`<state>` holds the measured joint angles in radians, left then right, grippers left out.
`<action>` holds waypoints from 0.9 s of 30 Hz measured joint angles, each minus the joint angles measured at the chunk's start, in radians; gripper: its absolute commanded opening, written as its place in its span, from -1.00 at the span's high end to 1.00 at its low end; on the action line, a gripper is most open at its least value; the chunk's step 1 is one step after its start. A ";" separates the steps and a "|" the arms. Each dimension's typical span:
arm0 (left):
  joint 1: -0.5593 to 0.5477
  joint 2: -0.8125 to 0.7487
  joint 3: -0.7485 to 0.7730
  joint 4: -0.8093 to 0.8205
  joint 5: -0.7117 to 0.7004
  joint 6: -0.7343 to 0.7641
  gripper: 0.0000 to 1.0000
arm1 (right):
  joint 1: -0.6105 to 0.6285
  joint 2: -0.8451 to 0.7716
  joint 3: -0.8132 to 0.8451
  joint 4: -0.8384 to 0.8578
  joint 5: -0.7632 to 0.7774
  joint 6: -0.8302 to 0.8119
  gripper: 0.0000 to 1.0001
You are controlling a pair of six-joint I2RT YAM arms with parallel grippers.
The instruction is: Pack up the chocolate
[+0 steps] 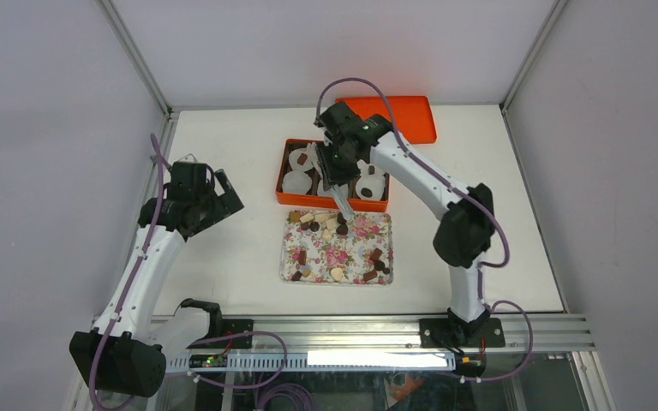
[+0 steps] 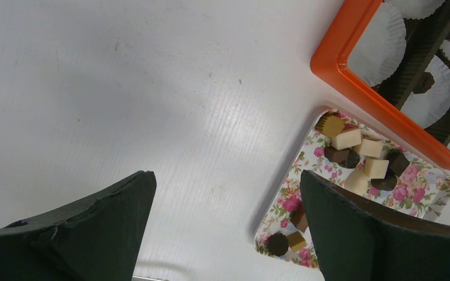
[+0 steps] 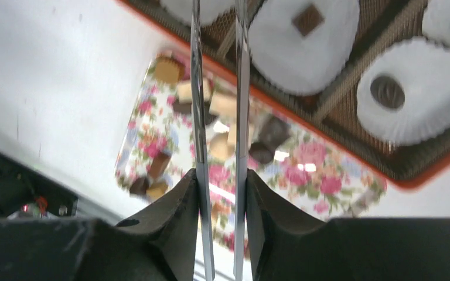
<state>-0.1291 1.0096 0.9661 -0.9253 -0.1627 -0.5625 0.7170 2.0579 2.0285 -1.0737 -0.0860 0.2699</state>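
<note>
Most of the chocolate (image 1: 341,229) lies on the flowered tray (image 1: 355,257) near the desk's front middle, and a few pieces sit in paper cups (image 1: 296,181) in the orange box (image 1: 284,199) just behind. The right gripper (image 3: 221,181) clamps tweezers (image 3: 196,117), blades narrowly apart over the tray's far edge; whether they pinch anything I cannot tell. The left gripper (image 2: 228,181) hangs wide open, left of the tray.

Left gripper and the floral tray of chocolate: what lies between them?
Only bare white table; both the top and left wrist views show nothing between the open left gripper and the floral tray.
</note>
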 measured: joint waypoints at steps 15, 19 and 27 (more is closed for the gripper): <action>0.000 0.087 0.000 0.045 0.111 -0.015 -0.98 | 0.093 -0.625 -0.750 -0.004 0.031 0.135 0.43; 0.000 0.099 -0.001 0.062 0.150 -0.006 -0.98 | 0.120 -0.652 -0.825 -0.021 0.037 0.195 0.37; 0.000 0.107 -0.001 0.071 0.185 0.005 -0.98 | 0.121 -0.587 -0.830 0.000 0.031 0.227 0.34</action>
<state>-0.1291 1.1168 0.9653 -0.8543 0.0227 -0.5579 0.8375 1.4708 1.1980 -1.0737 -0.0551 0.4969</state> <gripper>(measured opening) 0.991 0.333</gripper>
